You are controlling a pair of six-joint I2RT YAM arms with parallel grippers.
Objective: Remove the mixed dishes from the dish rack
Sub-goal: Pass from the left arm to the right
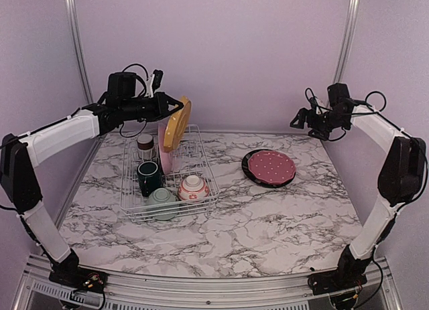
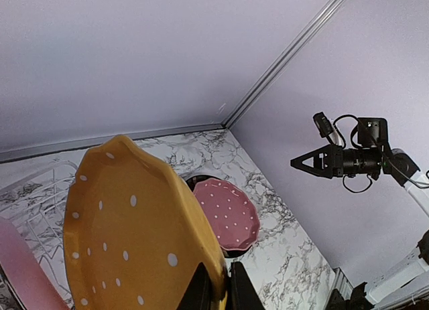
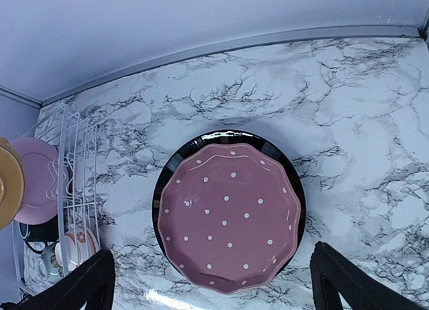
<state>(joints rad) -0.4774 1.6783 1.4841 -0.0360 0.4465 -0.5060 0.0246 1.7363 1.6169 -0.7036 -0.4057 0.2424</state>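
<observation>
The left pincer [image 2: 219,291] is clamping the yellow plate [image 2: 134,229] by its rim, holding it on edge above the dish rack [image 1: 198,156]'s far end. Raising it clear of the pink plate [image 1: 165,156] below is looking wise before swinging right of the rack, where the dotted plate [image 1: 270,165] is lying on the black plate [image 1: 249,171] and the right pincer [image 1: 297,118], fingers apart, is hovering over them.

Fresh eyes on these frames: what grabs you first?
The yellow plate, pinched on edge in the left tool over the back of the dish rack. Next, the dotted dark red plate stacked on the black plate on the marble table, right of the rack, with the right tool open in the air nearby.
</observation>
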